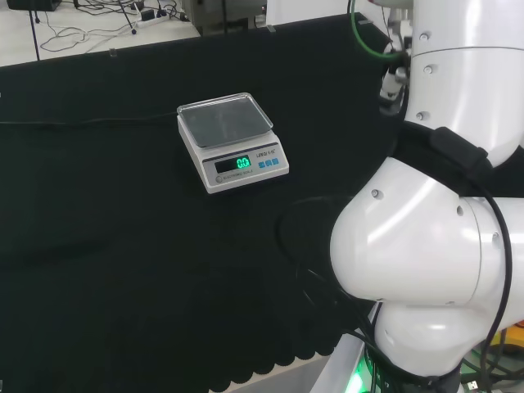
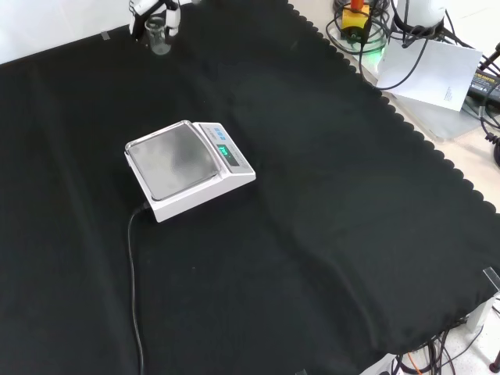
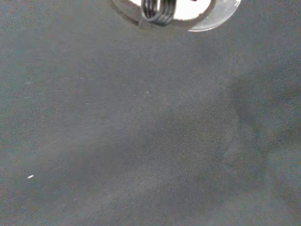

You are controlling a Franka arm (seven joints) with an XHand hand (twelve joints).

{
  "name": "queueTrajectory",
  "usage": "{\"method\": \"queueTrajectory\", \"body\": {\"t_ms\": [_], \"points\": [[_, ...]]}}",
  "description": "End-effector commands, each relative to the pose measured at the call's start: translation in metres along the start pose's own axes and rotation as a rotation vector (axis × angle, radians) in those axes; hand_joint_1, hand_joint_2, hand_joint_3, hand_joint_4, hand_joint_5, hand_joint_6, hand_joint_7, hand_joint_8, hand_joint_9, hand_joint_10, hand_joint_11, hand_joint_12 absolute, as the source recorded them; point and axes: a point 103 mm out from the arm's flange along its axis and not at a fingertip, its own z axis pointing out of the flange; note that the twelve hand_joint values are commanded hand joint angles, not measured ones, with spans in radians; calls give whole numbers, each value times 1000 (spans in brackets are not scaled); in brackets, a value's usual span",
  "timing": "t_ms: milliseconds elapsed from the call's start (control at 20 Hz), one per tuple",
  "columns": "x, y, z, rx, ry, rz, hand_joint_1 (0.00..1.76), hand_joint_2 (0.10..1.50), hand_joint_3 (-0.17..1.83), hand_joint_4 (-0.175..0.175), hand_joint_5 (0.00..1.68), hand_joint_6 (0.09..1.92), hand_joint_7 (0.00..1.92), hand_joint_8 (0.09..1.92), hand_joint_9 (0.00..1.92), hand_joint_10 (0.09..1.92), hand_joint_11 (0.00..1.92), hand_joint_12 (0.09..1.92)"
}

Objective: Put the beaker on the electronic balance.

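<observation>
Here, in the front view, the near part of the desk (image 2: 328, 258) is lying bare under its black cloth. A little farther in, the electronic balance (image 2: 187, 168) is sitting toward the view's left, its steel pan carrying nothing, its green display glowing, and a dark cable (image 2: 134, 281) running from it back toward the near edge.

Farther off still, at the far edge of the cloth near the view's top left, the beaker (image 2: 158, 35) — a small clear glass vessel — is showing just under the hand (image 2: 153, 9). The white fingers (image 2: 171, 17) are sitting around the beaker's upper part and seem to be gripping it, though whether its base is resting on the cloth or hanging just above it cannot be told.

In the head view, the balance is standing alone on the cloth, with the arm's big white links (image 1: 442, 246) at the right.

As a judgement, the task is at an early stage: the beaker appears to be in the hand, but it is well apart from the balance — the carry across and the setting down on the pan are not yet done.
</observation>
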Motion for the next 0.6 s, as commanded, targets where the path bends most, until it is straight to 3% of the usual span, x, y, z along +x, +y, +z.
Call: {"method": "queueTrajectory", "body": {"t_ms": [50, 350, 600], "points": [[22, -75, -44, -41, -72, -87, 1530, 1217, -1, -175, 552, 1484, 753, 1002, 771, 1223, 582, 1617], [36, -108, -52, -97, -97, -95, 1530, 1215, 0, -175, 557, 1482, 761, 1000, 773, 1208, 592, 1613], [63, -120, -54, -117, -102, -138, 1530, 1213, 0, -175, 559, 1482, 766, 996, 774, 1200, 597, 1612]]}}
